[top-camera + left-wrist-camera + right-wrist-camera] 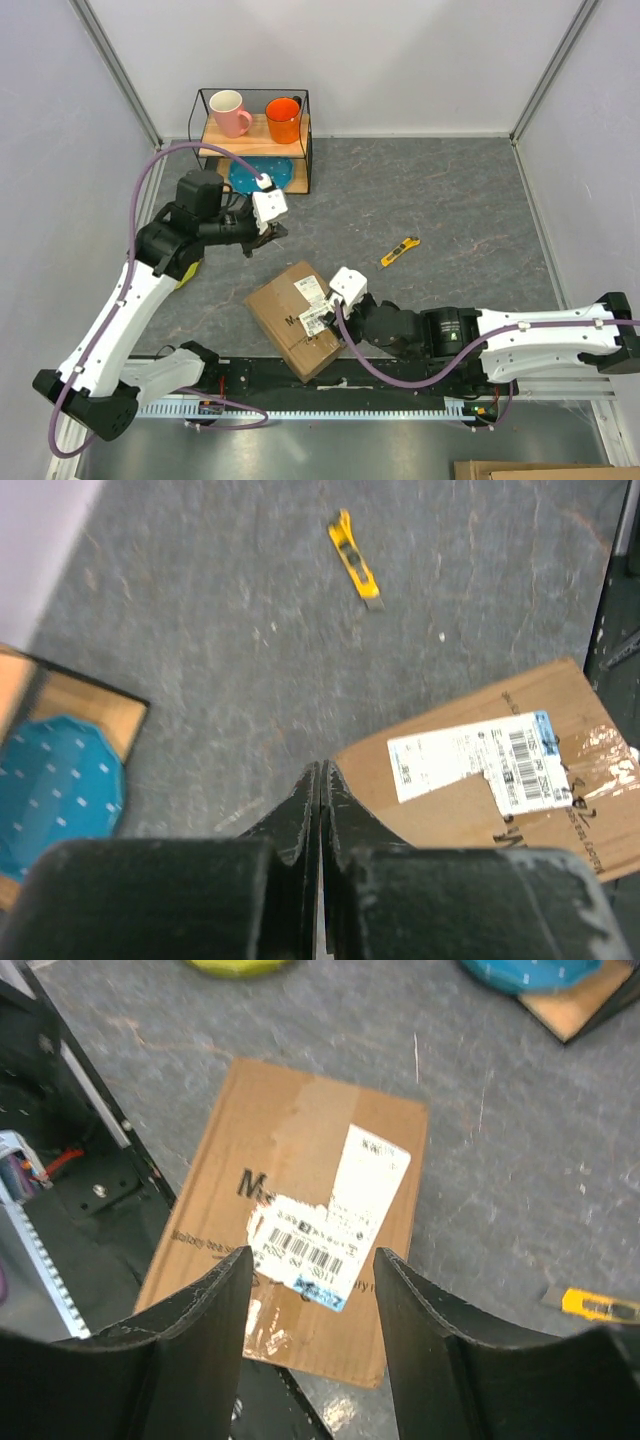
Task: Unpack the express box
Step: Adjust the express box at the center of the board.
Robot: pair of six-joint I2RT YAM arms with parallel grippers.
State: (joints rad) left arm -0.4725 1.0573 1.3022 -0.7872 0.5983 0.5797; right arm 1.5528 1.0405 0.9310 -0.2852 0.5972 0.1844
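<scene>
**Right fingers spread over the labelled carton; left fingers pressed together**

The right gripper (310, 1255) has its two dark fingers apart with nothing clamped between them. In the right wrist view the barcode label shows through the gap. The tips do not touch the cardboard. In the top view this gripper (336, 312) sits over the right-hand part of the express box (280, 310).

The left gripper (320, 772) has its fingers closed flat against each other and holds nothing. It hangs over bare table, with the nearest corner of the box just beyond its tips and to the right. From above, the left gripper (268, 233) is between the wire rack (305, 150) and the box, apart from both.

The box (290, 1130) is brown cardboard, and it lies turned at an angle to the table edges. A paler strip of tape runs across its top face. Two overlapping white labels sit there, one bearing barcodes and a blue corner. Dark print beginning with "M" lies beside them, and a glossy patch of clear tape below.

It lies at the near side of the grey table (450, 200), with its near corner at the black base rail (400, 375).

A yellow utility knife (400, 251) lies to the right of the box and further back, well apart from it.
</scene>
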